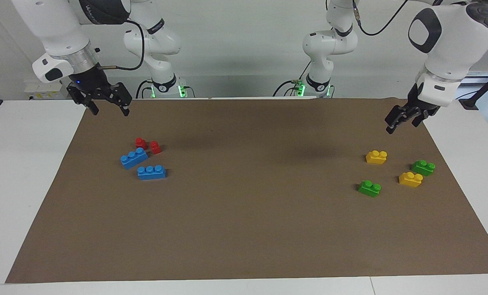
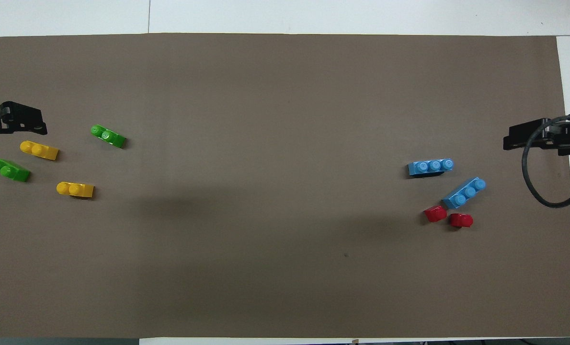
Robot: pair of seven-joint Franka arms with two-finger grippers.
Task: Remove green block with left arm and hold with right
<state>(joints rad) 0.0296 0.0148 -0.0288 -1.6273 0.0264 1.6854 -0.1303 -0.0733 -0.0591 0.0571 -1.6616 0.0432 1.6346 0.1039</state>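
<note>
Two green blocks lie on the brown mat toward the left arm's end. One green block [image 1: 369, 188] [image 2: 108, 135] lies farther from the robots. The other green block [image 1: 423, 167] [image 2: 9, 170] lies closer to the mat's end edge. Two yellow bricks [image 1: 376, 157] [image 1: 410, 179] lie among them. My left gripper [image 1: 403, 124] [image 2: 14, 125] is open and empty, raised over the mat's end edge by these bricks. My right gripper [image 1: 108, 108] [image 2: 539, 140] is open and empty, raised over the mat's edge at the right arm's end.
Two blue three-stud bricks [image 1: 134, 157] [image 1: 151, 172] and two small red bricks [image 1: 140, 143] [image 1: 155, 147] lie toward the right arm's end. The brown mat [image 1: 244, 229] covers most of the white table.
</note>
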